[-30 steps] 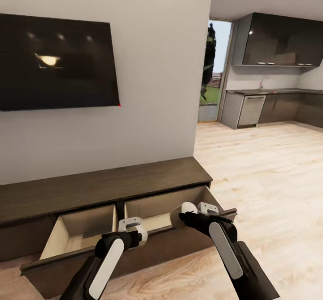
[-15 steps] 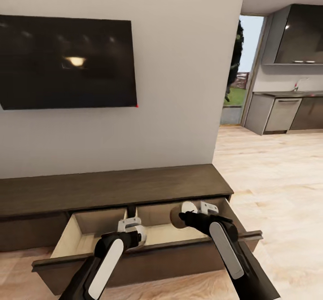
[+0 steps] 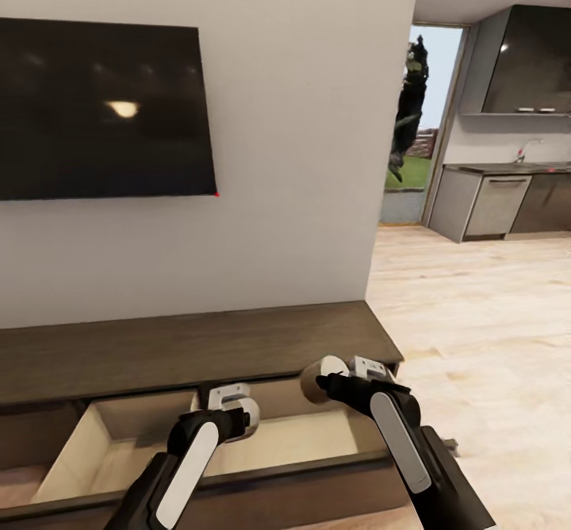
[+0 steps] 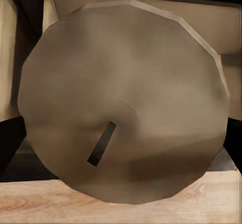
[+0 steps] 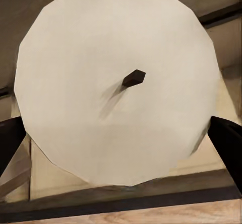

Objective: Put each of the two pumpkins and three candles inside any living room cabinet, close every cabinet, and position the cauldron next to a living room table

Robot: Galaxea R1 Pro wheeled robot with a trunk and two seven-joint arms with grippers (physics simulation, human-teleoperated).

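Head view: each tool, left (image 3: 238, 405) and right (image 3: 321, 383), clamped on a candle above the open cabinet (image 3: 190, 347).

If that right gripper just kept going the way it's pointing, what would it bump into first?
Probably the open drawer of the cabinet. The right gripper, holding a candle, points forward and down over the drawer's pale inside. Depth is hard to judge, so it might meet the drawer's back wall instead.

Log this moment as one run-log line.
stage: at cabinet | drawer: open | left gripper: holding candle | right gripper: holding candle
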